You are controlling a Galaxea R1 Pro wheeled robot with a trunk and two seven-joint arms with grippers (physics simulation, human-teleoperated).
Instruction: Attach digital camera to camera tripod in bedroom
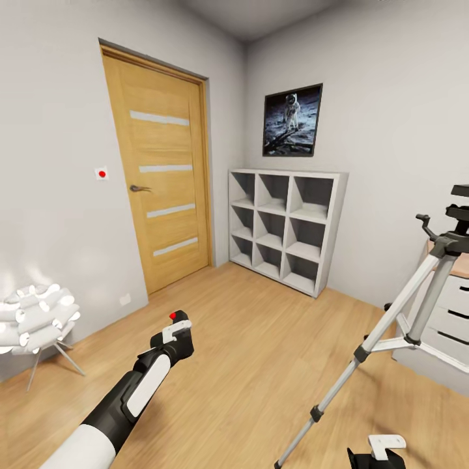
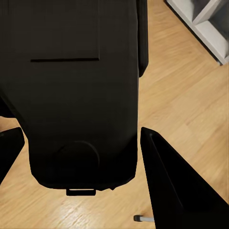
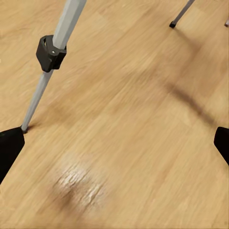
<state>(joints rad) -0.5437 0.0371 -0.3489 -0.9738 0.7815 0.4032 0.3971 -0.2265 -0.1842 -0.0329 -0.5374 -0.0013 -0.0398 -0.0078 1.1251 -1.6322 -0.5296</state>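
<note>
- Black, boxy digital camera (image 1: 174,337) held at the tip of the left gripper (image 1: 173,340), red mark on top, low over the wood floor (image 1: 260,365) and well to the left of the camera tripod (image 1: 397,312).
- Seen close in the left wrist view: camera body (image 2: 81,95) wedged between the two dark fingers (image 2: 176,181), clamped from both sides.
- Left gripper closed down onto the camera, a thin gap showing at the sides.
- Right gripper (image 1: 381,456) low at the foot of the tripod, just right of its nearest silver leg; in the right wrist view fingertips (image 3: 9,148) set far apart, spread wide, nothing between them but bare floor.
- Tripod standing upright on the floor, black head and pan handle at top, one leg with black joint (image 3: 50,52) and another black foot (image 3: 174,24) in the right wrist view.
- White nine-cube shelf (image 1: 286,228) against the far wall, left of the tripod and beyond it; all nine cubes empty as far as can be seen.
- Astronaut poster (image 1: 292,120) on the wall above the shelf.
- Oak door (image 1: 163,176) shut, far left of the tripod, further left than the shelf.
- White drawer unit (image 1: 446,319) with wood top directly behind the tripod; drawers shut, contents hidden.
- White padded chair (image 1: 36,319) furthest left of the tripod, by the wall.
</note>
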